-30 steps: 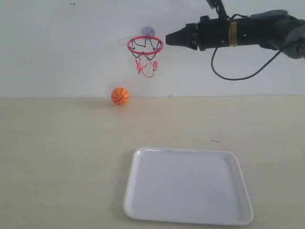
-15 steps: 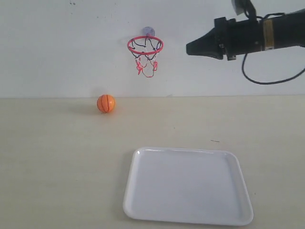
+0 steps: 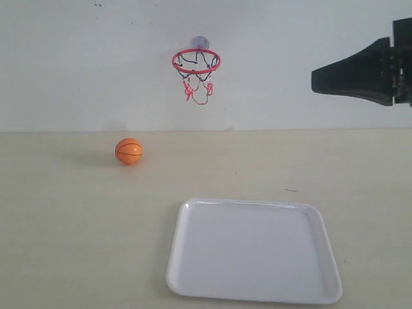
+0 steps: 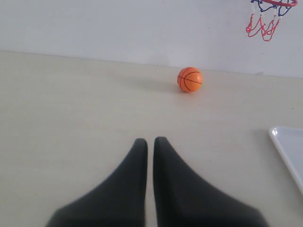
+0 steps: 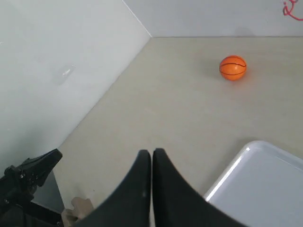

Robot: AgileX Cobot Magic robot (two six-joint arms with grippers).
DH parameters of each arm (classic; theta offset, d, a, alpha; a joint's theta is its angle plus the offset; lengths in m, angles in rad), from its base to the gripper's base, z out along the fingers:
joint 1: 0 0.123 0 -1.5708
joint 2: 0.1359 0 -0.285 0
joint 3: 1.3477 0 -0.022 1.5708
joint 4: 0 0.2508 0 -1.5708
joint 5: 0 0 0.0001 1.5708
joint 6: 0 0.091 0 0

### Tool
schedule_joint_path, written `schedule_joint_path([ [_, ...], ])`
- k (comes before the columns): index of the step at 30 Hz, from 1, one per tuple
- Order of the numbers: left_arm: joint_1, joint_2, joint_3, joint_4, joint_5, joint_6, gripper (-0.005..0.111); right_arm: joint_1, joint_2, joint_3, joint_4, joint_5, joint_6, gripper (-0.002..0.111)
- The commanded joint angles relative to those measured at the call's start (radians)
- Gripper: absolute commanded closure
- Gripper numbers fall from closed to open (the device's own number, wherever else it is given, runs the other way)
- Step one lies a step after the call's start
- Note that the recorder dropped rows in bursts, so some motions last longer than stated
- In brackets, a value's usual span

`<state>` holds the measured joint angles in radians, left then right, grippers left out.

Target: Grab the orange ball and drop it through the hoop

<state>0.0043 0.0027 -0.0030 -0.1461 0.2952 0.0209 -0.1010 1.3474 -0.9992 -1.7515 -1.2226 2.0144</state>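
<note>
Ball: a small glossy orange ball (image 3: 129, 151) with black seams sits on the pale beige table (image 3: 64, 225), lower than the hoop and to its left.
Hoop: a red-ringed toy hoop (image 3: 196, 62) with a string net, high on the white wall (image 3: 77, 64).
Tray: a white rectangular plastic tray (image 3: 251, 203), well apart from the ball.
Left arm: the black left gripper (image 4: 150, 141), jaws together, empty.
Right arm: the black right gripper (image 3: 315, 80), raised level with the hoop, jaws together, empty.
</note>
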Motion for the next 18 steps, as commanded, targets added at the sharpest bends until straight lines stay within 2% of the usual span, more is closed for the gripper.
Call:
schedule_joint_path([
  [1,-0.004,-0.003,0.003,0.008,0.000,-0.006,0.103,-0.006,-0.139,0.023,0.007,0.002,-0.010,0.109],
  [11,-0.004,-0.003,0.003,0.008,0.000,-0.006,0.103,-0.004,-0.269,0.023,0.007,0.002,-0.009,0.109],
  [14,-0.004,-0.003,0.003,0.008,0.000,-0.006,0.103,0.047,-0.269,0.060,0.011,0.004,-0.054,0.109],
  [18,-0.004,-0.003,0.003,0.008,0.000,-0.006,0.103,0.163,-0.269,0.138,0.029,0.237,-0.134,0.109],
])
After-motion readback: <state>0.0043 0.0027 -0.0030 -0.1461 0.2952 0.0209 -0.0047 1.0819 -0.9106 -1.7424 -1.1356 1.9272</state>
